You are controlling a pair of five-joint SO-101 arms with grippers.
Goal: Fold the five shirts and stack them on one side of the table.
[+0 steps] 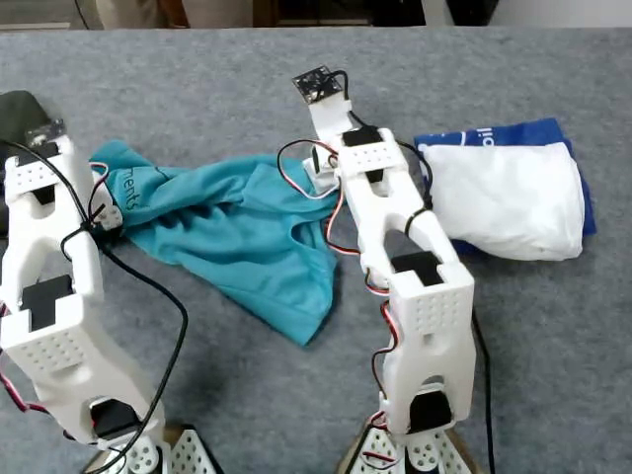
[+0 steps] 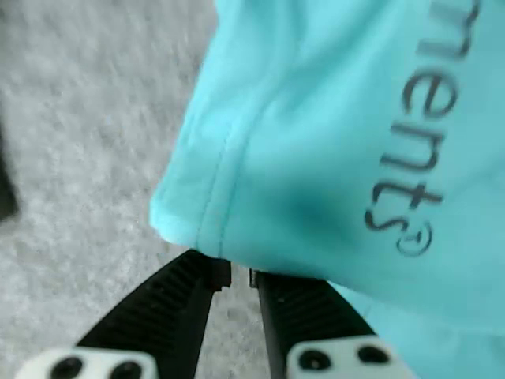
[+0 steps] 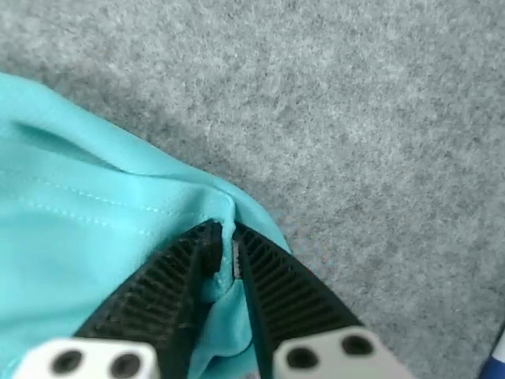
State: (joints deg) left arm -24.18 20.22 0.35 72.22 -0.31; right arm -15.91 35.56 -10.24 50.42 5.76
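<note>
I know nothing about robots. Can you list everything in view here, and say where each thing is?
teal shirt: one, teal, crumpled across the middle of the table
white shirt: one, white, folded, lying on the blue shirt beside the right arm
blue shirt: one, blue, folded, under the white shirt
dark cloth: one, dark, at the table edge partly behind the left arm; what it is cannot be told
table: one, grey fuzzy surface
left arm: one, white
right arm: one, white
left end effector: one, black, slightly open at the teal shirt's edge
right end effector: one, black, shut on its hem
</note>
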